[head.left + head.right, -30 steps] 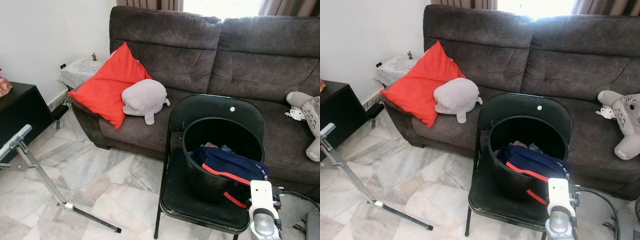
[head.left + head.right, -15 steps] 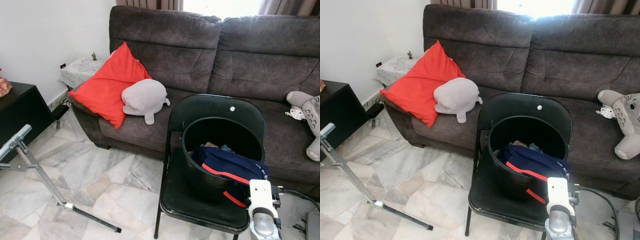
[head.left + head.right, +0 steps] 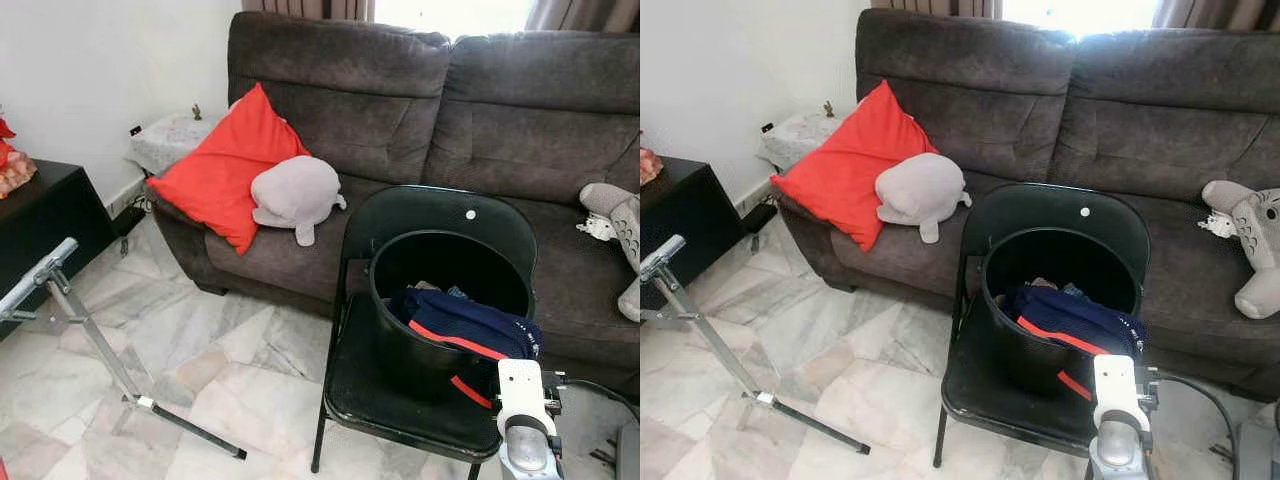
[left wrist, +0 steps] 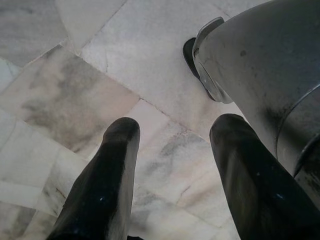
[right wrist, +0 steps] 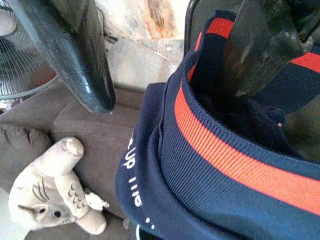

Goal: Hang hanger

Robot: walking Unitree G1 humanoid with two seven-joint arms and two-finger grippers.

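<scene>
right gripper (image 5: pixel 165 55) spread open over the navy garment (image 3: pixel 462 325) in the black bucket (image 3: pixel 400 350), left gripper (image 4: pixel 172 165) open and idle; no hanger apparent, so it may just snag cloth.

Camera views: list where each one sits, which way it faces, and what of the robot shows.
Head eyes: look forward and down at black bucket on folding chair; right arm shows.
Left wrist: faces marble floor past open left gripper.
Right wrist: faces navy garment past open right gripper. Shared with eyes: garment, grey plush.
</scene>
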